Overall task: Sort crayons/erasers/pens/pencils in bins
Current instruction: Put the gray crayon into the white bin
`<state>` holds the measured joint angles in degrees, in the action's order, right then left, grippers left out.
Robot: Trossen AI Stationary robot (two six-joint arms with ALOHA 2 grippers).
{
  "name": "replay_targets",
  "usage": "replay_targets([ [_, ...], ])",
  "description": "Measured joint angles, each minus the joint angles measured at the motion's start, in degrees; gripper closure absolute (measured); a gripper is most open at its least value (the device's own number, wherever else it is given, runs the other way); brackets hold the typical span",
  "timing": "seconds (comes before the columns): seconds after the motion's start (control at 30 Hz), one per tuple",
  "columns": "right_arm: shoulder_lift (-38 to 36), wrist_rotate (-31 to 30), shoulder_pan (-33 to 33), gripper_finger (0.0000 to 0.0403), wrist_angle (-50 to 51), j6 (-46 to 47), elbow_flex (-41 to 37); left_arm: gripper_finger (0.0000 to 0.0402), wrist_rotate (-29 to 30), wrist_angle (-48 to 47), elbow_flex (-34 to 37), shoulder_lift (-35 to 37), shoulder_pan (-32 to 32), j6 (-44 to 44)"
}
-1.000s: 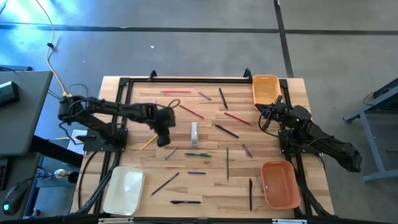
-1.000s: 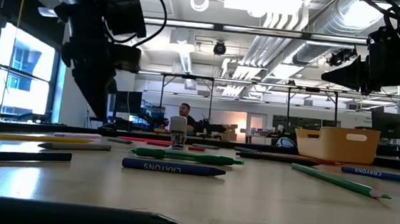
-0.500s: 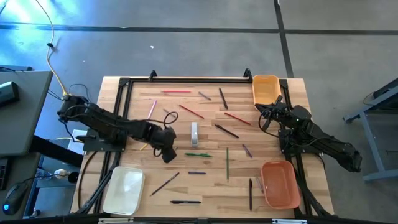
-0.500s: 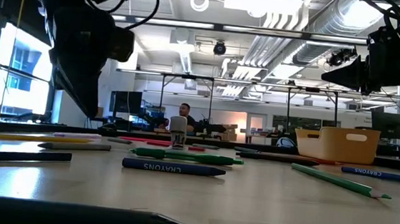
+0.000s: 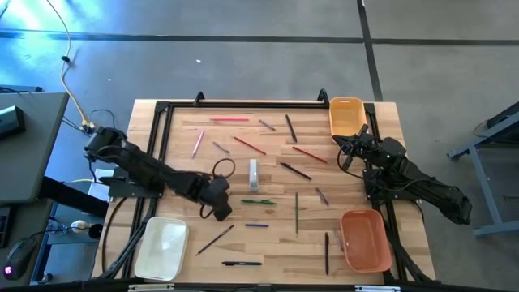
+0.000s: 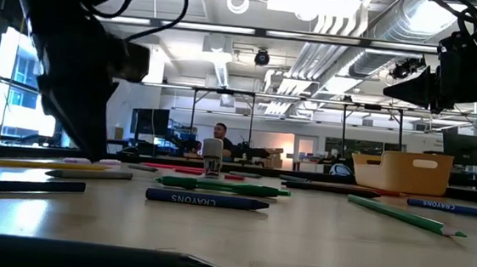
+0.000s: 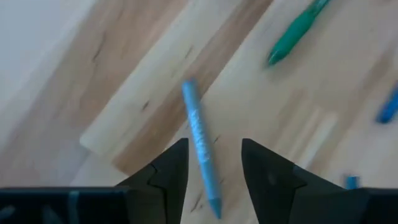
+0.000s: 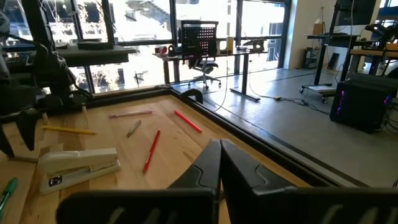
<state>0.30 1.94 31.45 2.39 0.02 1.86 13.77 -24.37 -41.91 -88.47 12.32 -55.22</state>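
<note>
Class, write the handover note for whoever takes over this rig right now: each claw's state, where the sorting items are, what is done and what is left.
Left claw: open, low over the table, straddling a blue-grey crayon, not yet gripped.
Right claw: shut, empty, parked at the table's right edge near the small yellow-orange bin.
Items: pens, pencils and crayons lie scattered across the table; a white stapler-like object sits mid-table.
Done: nothing visibly sorted; orange bin and cream-white bin look empty.
Left: grasp the crayon, then sort everything else.

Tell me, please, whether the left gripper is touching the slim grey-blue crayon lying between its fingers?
Apart: the left wrist view shows bare wood on both sides of the grey-blue crayon, between it and the open left gripper.
</note>
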Motion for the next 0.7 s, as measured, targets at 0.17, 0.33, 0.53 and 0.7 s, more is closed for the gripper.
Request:
replay_targets([
  [0.17,0.0,0.0,0.01,0.0403,0.0,0.0,0.01,0.0264,2.25,-2.2,0.0,-2.56,0.47,-5.68],
  [0.33,0.0,0.0,-0.01,0.0403,0.01,-0.01,0.0,0.0264,2.73,-2.27,-0.15,-3.67,1.38,-6.1],
  [0.53,0.0,0.0,-0.01,0.0403,0.0,0.0,0.0,0.0274,2.37,-2.64,-0.17,-4.48,2.25,-2.63],
  [0.7,0.0,0.0,0.01,0.0403,0.0,0.01,-0.01,0.0303,-0.9,-2.66,-0.15,-4.5,2.36,2.88],
])
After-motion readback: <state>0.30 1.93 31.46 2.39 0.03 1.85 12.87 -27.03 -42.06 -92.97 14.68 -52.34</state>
